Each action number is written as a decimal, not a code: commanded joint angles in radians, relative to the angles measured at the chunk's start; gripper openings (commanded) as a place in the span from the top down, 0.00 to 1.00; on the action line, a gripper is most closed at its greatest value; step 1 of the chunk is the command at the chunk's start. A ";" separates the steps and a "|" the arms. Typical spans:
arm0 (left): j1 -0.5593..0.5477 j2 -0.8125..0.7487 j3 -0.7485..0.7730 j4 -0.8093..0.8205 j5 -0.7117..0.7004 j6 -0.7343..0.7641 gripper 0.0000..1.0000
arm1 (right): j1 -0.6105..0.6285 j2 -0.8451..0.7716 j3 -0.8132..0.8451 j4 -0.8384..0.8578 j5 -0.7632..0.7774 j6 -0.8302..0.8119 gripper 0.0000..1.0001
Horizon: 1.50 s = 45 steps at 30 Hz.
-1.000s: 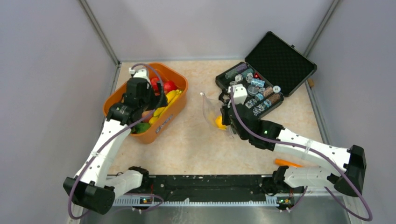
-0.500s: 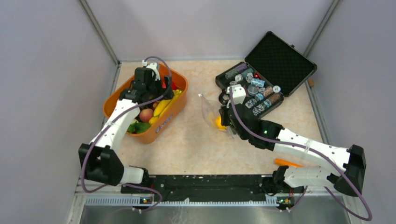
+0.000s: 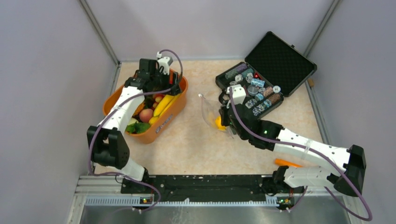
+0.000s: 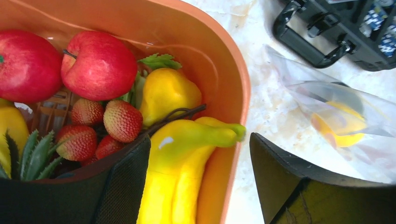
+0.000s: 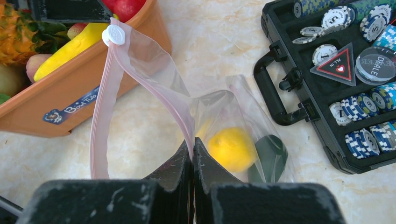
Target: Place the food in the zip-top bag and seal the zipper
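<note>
Near: right end effector — fingers clamped together on zip-top bag at its pink zipper, yellow fruit inside, just ahead. Farther: left end effector — jaws apart, straddling banana in orange basket.

An orange rounded plastic basket stands near the far left corner of the tabletop, with a blue label on its side wall. A black hard case lies open at the far right corner, lid tilted back. Its tray holds rows of poker chips, a red-and-black triangular token and a clear round disc.
</note>
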 commanded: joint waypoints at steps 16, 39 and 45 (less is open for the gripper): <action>-0.007 0.087 0.052 -0.050 0.038 0.120 0.30 | -0.006 -0.002 0.013 0.033 -0.021 0.002 1.00; -0.005 0.066 0.076 -0.078 -0.115 0.094 0.84 | -0.006 0.007 0.002 0.049 -0.051 0.011 1.00; -0.003 -0.040 0.003 0.007 -0.280 -0.002 1.00 | -0.007 0.004 0.004 0.047 -0.051 0.012 1.00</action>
